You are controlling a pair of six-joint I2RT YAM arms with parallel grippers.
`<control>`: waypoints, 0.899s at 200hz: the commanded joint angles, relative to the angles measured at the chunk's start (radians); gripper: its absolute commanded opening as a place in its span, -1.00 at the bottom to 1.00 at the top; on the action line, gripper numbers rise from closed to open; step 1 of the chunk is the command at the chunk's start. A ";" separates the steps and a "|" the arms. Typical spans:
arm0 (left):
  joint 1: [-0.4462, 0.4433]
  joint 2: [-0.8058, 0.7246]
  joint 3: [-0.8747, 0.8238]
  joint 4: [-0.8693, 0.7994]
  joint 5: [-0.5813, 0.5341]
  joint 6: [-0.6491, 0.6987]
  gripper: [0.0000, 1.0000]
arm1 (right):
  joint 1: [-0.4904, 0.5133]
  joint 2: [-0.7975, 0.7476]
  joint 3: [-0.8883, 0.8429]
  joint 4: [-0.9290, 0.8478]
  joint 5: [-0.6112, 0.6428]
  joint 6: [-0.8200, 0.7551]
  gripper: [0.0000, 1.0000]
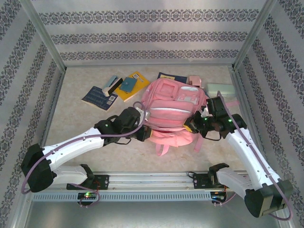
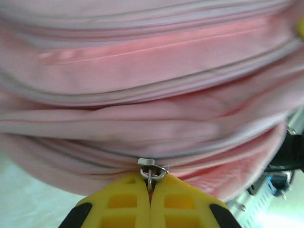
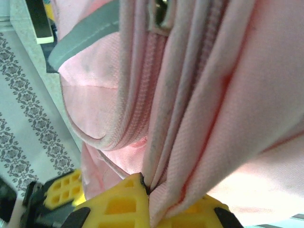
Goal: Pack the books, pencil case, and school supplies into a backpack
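The large pink fabric backpack with white trim (image 1: 173, 107) lies slumped in the middle of the top view on the pale speckled worktop (image 1: 80, 123), with both arms at its near edge. The left tool (image 2: 150, 185) is pinched tight on the small metal zip pull (image 2: 151, 172), at the bottom centre of the left wrist view. The right tool (image 3: 146, 191) is clamped on a fold of the pink cloth beside a zip line, at the bottom of the right wrist view.

From where I stand the bag looks light and thoroughly floppy. Its cloth bunches into pleats wherever it is tugged, so it offers no firm edge. The pull tab is tiny and smooth and could slip from a pinch. Gripping the fabric close to the zip with the other tool, to keep the track taut, seems the sensible hold.

Two of the books lie in the upper left: a dark blue patterned softcover book (image 1: 99, 97) and a yellow-orange softcover book (image 1: 135, 83). Both look thin and bendy, best taken by an edge. The pale mint-green hard pencil case (image 1: 221, 89) lies at the upper right, just beside the bag. It looks stiff and box-shaped.
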 commanded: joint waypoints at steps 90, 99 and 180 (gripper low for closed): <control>0.227 -0.244 -0.114 0.083 0.047 0.052 -1.00 | 0.120 0.188 0.457 0.002 -0.121 -0.137 -1.00; 0.216 -0.290 -0.130 0.069 0.044 0.034 -1.00 | 0.153 0.227 0.528 0.002 -0.118 -0.147 -1.00; -0.033 -0.475 -0.156 -0.046 -0.050 -0.048 -1.00 | 0.233 0.480 0.752 -0.048 -0.122 -0.272 -1.00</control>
